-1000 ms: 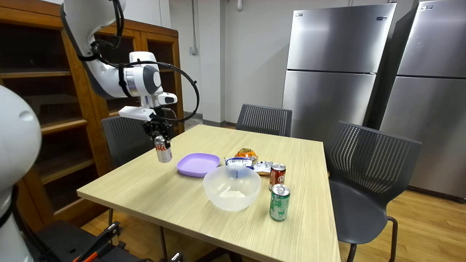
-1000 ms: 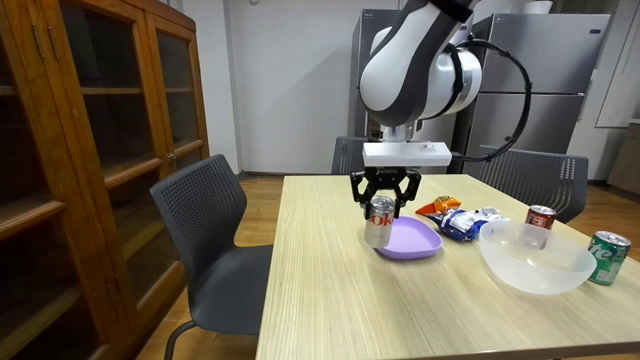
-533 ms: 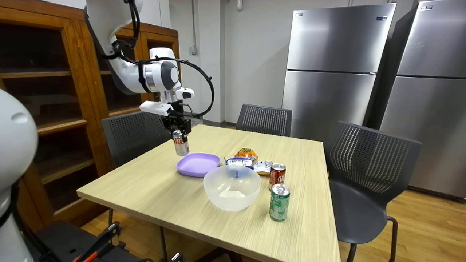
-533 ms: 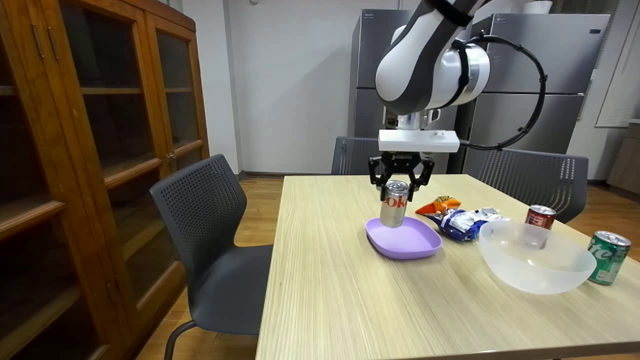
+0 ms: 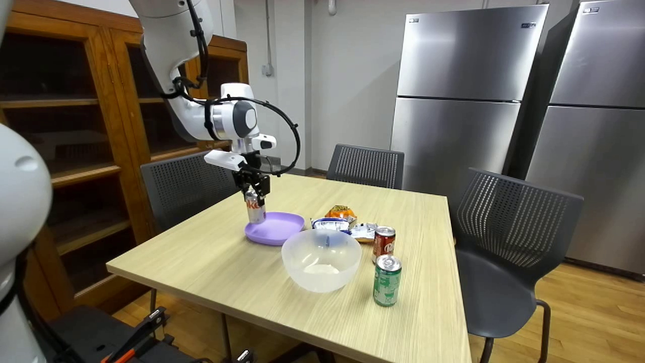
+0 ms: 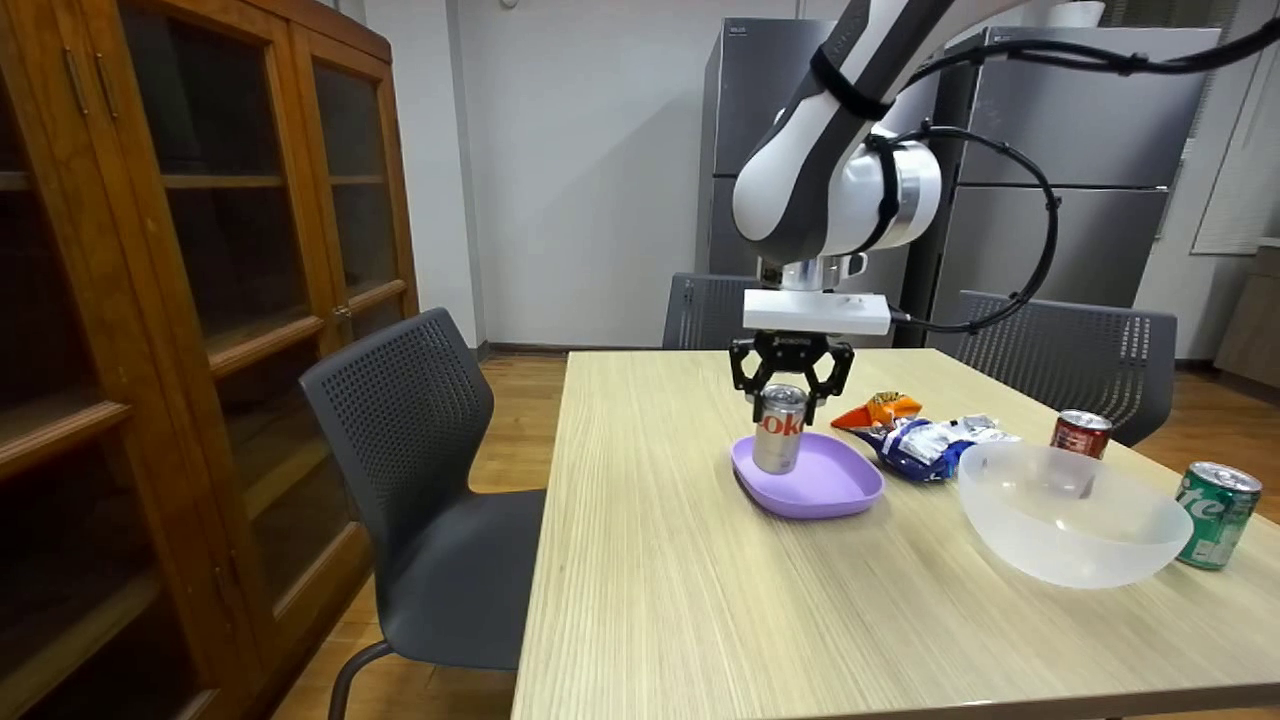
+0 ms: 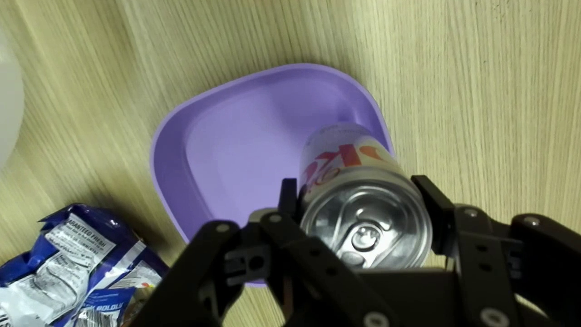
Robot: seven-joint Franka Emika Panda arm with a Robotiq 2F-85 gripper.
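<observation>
The plate (image 7: 236, 141) is plain purple. At the plate, the gripper (image 6: 783, 410) is black, the cola can (image 6: 779, 440) silver with red letters. Near the plate, the bag (image 6: 882, 408) is orange, the packet (image 6: 925, 448) blue with white. Farther away, the bowl (image 6: 1060, 550) is whitish, one can (image 5: 384, 244) dark red, another can (image 5: 387, 285) green. Under the plate, the pale table (image 6: 800, 620) has fine stripes.

In the wrist view, the bowl (image 7: 8, 100) is cut off by the left edge, and the snack bag (image 7: 77, 263) by the left and bottom edges; the gripper (image 7: 357, 190) and the silver can (image 7: 367, 222) cover a part of the purple plate (image 7: 236, 136). In both exterior views, the top edge cuts the robot arm (image 5: 174, 43). Whether the silver can touches the purple plate, I cannot tell.
</observation>
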